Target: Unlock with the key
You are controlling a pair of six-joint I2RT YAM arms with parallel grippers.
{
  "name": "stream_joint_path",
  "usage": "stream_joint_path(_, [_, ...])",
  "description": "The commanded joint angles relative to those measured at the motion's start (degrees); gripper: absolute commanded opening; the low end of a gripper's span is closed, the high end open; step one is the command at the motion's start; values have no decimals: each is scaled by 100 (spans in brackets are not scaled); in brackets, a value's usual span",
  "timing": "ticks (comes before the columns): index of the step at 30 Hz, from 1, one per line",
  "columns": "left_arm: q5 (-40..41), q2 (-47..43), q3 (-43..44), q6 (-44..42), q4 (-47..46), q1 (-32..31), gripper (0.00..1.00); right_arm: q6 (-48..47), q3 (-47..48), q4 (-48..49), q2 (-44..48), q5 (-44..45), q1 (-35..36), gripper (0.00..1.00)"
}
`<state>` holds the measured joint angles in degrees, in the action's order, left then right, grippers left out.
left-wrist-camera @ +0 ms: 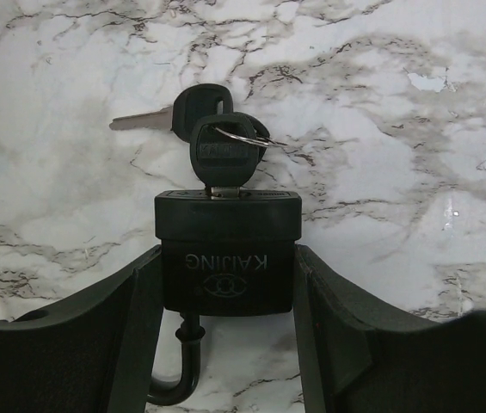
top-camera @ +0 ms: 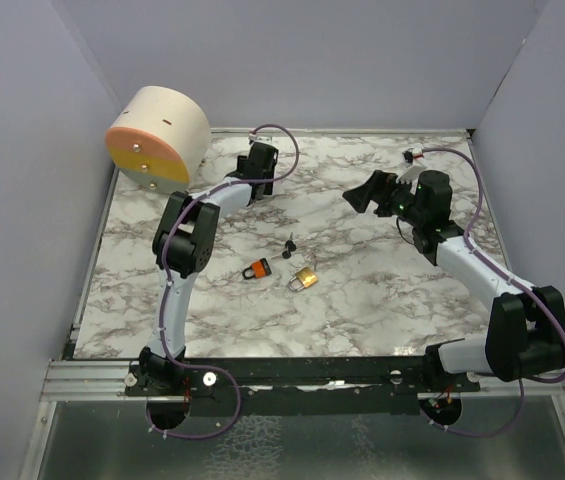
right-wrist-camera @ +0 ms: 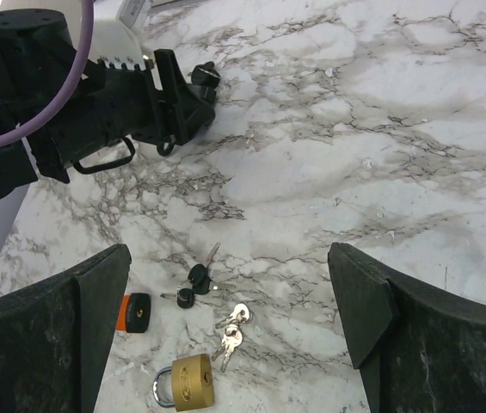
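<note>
Top external, left arm (top-camera: 187, 235): stretched toward 11 o'clock of the tabletop (top-camera: 362, 310), wrist low.
Top external, right jaws: spread empty at 2 o'clock.
Left wrist, black padlock (left-wrist-camera: 228, 254): clenched between the left jaws, key (left-wrist-camera: 224, 155) seated at 12 o'clock, shackle already swung open to the side.
Right wrist, spares: orange padlock (right-wrist-camera: 133, 311) and brass padlock (right-wrist-camera: 193, 381) lie at 7 o'clock, untouched.

The left arm (top-camera: 184, 235) and right arm (top-camera: 482, 275) are built from pale grey-white links joined by bulky black joint housings. A purple cable (top-camera: 274, 126) is routed along each arm and is looped loosely at the wrist and the base. The jaws are moulded in matte black plastic, broad and wedge-shaped.
</note>
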<state>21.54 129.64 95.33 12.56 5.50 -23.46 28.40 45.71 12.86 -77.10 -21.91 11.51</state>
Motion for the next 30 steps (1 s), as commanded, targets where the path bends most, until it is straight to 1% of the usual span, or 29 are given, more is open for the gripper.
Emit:
stream_joint_path(1, [-338,18,108,227,-270,79,0,8,117,49,63,-76,-8,100])
stream_joint_path(3, [-429,17,67,316,-264,72,0,12,128,41,64,-85,-8,100])
stream_joint_path(4, [-495,17,65,356,-232,78,5,9,130,41,64,-85,-13,100])
stream_joint_path(6, [-631,4,33,435,-180,79,19,7,128,41,64,-98,-8,100])
stream_joint_path(8, [-714,-28,-31,515,-182,79,37,7,129,43,64,-103,-8,100])
stream_joint_path(10, [-743,-63,-120,577,-195,79,49,7,126,38,76,-120,-8,100])
stream_joint_path(12, [-728,-122,-203,618,-224,79,58,7,130,24,84,-129,-8,100])
stream_joint_path(13, [-689,-164,-246,649,-233,79,64,0,130,26,97,-137,-8,100])
stream_joint_path(14, [-660,-206,-286,660,-248,79,75,-9,123,25,105,-138,-8,100])
stream_joint_path(15, [-634,-247,-321,668,-258,79,82,-10,126,23,103,-142,-9,100])
stream_joint_path(16, [-614,-302,-348,678,-259,79,95,-12,125,23,103,-157,-8,100])
stream_joint_path(17, [-616,-362,-381,693,-260,79,98,-18,123,23,93,-170,-8,100])
stream_joint_path(20, [-630,-649,-492,730,-298,74,99,-27,94,107,56,-265,-8,99])
stream_joint_path(23, [-617,-1153,-744,774,-448,61,99,45,90,111,-75,-228,-8,99])
stream_joint_path(26, [-608,-1815,-1149,788,-751,45,99,-136,334,-137,-418,-658,-8,99])
stream_joint_path(28, [-644,-2311,-1510,854,-1011,32,99,-178,368,-69,-598,-921,-9,99])
stream_joint_path(30, [-902,-2769,-1960,1059,-1227,26,99,-194,307,38,-666,-969,-2,99])
